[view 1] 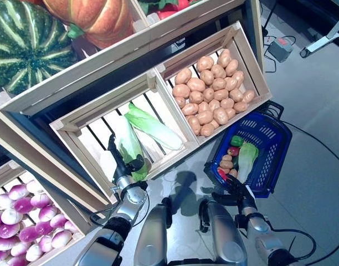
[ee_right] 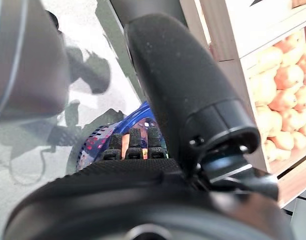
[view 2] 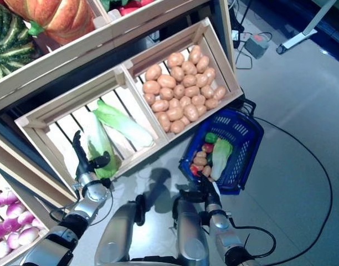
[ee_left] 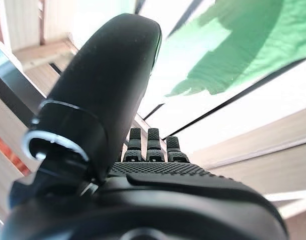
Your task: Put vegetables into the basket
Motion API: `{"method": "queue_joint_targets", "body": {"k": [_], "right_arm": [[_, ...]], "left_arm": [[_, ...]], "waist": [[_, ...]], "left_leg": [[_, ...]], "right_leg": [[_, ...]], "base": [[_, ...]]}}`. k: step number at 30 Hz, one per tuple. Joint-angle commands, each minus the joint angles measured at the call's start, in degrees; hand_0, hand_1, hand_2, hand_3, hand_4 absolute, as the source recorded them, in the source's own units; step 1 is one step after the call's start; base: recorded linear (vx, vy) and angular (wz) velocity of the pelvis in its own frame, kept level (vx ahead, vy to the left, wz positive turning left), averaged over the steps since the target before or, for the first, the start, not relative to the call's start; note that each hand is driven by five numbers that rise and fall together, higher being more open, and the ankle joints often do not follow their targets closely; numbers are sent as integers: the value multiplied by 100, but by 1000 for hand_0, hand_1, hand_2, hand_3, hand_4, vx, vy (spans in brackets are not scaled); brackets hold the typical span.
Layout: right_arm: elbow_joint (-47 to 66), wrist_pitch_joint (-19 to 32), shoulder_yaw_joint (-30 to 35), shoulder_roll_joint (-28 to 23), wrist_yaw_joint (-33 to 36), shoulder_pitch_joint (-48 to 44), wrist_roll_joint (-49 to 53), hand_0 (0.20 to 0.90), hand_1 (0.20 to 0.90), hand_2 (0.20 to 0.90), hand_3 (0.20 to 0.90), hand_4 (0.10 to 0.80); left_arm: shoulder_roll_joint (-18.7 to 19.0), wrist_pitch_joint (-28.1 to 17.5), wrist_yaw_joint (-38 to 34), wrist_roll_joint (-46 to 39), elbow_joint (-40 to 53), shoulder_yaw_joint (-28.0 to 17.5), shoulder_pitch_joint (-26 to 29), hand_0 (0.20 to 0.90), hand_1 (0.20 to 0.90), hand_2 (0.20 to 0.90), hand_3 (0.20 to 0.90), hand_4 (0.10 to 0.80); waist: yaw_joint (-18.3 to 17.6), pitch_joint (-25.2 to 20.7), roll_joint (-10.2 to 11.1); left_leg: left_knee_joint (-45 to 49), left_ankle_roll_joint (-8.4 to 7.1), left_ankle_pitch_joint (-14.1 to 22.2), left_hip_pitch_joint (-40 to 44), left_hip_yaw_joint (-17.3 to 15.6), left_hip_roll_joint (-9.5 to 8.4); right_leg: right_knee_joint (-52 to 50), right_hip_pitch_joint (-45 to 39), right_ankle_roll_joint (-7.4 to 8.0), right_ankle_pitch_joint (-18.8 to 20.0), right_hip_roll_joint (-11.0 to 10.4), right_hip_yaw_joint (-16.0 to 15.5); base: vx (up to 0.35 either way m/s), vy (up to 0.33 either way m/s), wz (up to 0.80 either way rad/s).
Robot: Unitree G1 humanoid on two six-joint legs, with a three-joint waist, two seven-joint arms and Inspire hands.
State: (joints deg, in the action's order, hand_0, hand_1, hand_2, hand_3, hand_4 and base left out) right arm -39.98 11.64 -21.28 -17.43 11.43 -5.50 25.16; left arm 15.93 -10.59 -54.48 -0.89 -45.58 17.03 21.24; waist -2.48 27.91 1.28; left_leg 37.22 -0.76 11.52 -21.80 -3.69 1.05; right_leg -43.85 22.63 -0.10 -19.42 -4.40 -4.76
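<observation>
My left hand point(view 1: 122, 169) is open at the front edge of the left wooden crate point(view 1: 75, 123). Its fingers point(view 1: 113, 147) stand straight beside a pale green leafy cabbage point(view 1: 129, 145), and its thumb lies across the cabbage's lower end. In the left wrist view the cabbage point(ee_left: 233, 45) shows past the straight fingers point(ee_left: 148, 145). The blue basket point(view 1: 272, 138) stands on the floor to the right. It holds a leafy cabbage point(view 1: 246, 159), a green pepper point(view 1: 236, 141), a red vegetable and small potatoes point(view 1: 226, 164). My right hand point(view 1: 236, 191) is open just before the basket's near rim point(ee_right: 100, 137).
A second leafy cabbage point(view 1: 153, 128) lies further back in the same crate. A crate of potatoes point(view 1: 214, 88) stands directly behind the basket. The stand's upper shelf point(view 1: 103, 66) is behind the crates. Grey floor point(view 1: 313, 111) lies to the right of the basket.
</observation>
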Motion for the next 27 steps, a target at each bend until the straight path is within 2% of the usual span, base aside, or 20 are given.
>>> {"method": "queue_joint_targets", "body": {"k": [1, 8, 12, 16, 20, 27], "right_arm": [[559, 279, -80, -20, 365, -44, 233, 900, 900, 900, 900, 800], [565, 316, -141, 68, 545, -120, 320, 900, 900, 900, 900, 800], [545, 360, -205, 106, 627, -228, 419, 900, 900, 900, 900, 800], [481, 486, -236, 171, 619, -362, 576, 900, 900, 900, 900, 800], [510, 514, -284, 214, 663, -482, 595, 900, 900, 900, 900, 800], [429, 606, -340, 254, 794, -708, 721, 900, 900, 900, 900, 800]], "left_arm": [[11, -205, -335, -55, 191, -177, 314, 900, 900, 900, 900, 800], [127, -106, -425, -370, 7, -239, 595, 900, 900, 900, 900, 800], [127, -93, -372, -629, -133, -277, 764, 900, 900, 900, 900, 800], [138, -178, -60, -991, -411, -353, 1054, 900, 900, 900, 900, 800], [240, -71, 88, -1151, -578, -354, 1330, 900, 900, 900, 900, 800], [352, 19, 69, -1603, -1059, -442, 1794, 900, 900, 900, 900, 800]], "waist": [[-145, -190, 118], [-138, -26, 159], [-137, 34, 192], [-168, 133, 235], [-193, 180, 278], [-237, 189, 349]], "left_leg": [[579, 438, 83, -142, -193, -266], [936, 569, 350, -405, -285, -228], [1027, 588, 444, -513, -327, -190], [1189, 642, 612, -703, -381, -142], [1306, 657, 682, -927, -411, -92], [1528, 678, 813, -1364, -438, -40]], "right_leg": [[149, -73, -247, 437, 70, -39], [-195, 314, -149, 444, 144, 136], [-273, 439, -115, 436, 183, 158], [-401, 665, -74, 428, 248, 205], [-471, 891, -27, 440, 290, 204], [-617, 1326, -33, 409, 314, 125]], "base": [[-14, 41, -4], [-14, 20, -4], [-32, 9, -6], [-36, 14, -6], [-47, -3, -4], [-34, -5, 1]]}}
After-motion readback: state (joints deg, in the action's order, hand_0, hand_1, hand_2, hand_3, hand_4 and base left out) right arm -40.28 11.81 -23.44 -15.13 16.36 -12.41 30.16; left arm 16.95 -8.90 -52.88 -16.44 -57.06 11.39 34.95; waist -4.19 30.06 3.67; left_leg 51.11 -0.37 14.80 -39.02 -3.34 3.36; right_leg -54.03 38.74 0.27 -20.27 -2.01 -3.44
